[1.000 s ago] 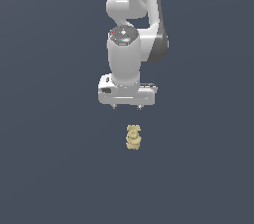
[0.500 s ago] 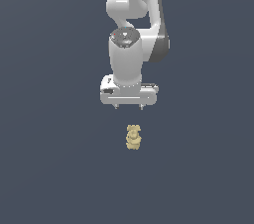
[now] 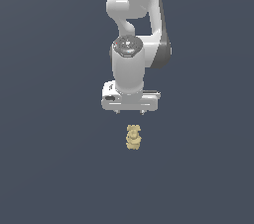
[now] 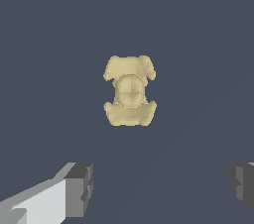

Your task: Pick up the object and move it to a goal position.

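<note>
Object (image 3: 133,137) upright, long axis vertical, below spread-fingered gripper (image 3: 130,112)

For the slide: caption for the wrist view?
Open pincer poised above the small tan figurine, not touching it.

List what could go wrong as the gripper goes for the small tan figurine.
1. The figurine is much narrower than the open gripper, so it could tip or get pushed if one finger touches first.
2. In the wrist view the figurine sits ahead of the line between the fingers, not between them; descending without re-centring might miss it.
3. Its lumpy shape may give poor contact and slip when lifted.
</note>
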Controlling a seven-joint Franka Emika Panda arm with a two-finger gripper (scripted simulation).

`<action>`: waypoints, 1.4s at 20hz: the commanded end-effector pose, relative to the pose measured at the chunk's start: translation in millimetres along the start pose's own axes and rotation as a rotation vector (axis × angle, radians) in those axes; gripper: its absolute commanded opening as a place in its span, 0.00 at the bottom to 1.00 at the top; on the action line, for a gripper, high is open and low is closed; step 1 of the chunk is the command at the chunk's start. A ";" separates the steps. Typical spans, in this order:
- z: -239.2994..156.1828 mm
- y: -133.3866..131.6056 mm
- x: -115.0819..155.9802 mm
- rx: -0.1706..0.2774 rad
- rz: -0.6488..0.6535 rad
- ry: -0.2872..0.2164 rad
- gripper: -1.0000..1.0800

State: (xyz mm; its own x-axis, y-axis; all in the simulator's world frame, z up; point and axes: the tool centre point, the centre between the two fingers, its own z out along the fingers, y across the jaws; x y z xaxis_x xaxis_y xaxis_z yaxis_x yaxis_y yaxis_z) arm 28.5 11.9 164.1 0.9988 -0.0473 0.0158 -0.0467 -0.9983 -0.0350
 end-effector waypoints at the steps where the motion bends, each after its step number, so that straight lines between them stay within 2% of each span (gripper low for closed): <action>1: 6.6 -2.4 8.1 -0.005 -0.002 -0.003 0.96; 13: 44.9 -15.1 47.7 -0.030 -0.013 -0.014 0.96; 28: 69.4 -16.9 53.4 -0.034 -0.015 -0.017 0.96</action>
State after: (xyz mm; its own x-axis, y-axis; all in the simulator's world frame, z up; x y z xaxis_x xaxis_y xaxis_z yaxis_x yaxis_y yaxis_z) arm 84.4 28.6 103.0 0.9995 -0.0322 0.0012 -0.0322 -0.9995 -0.0007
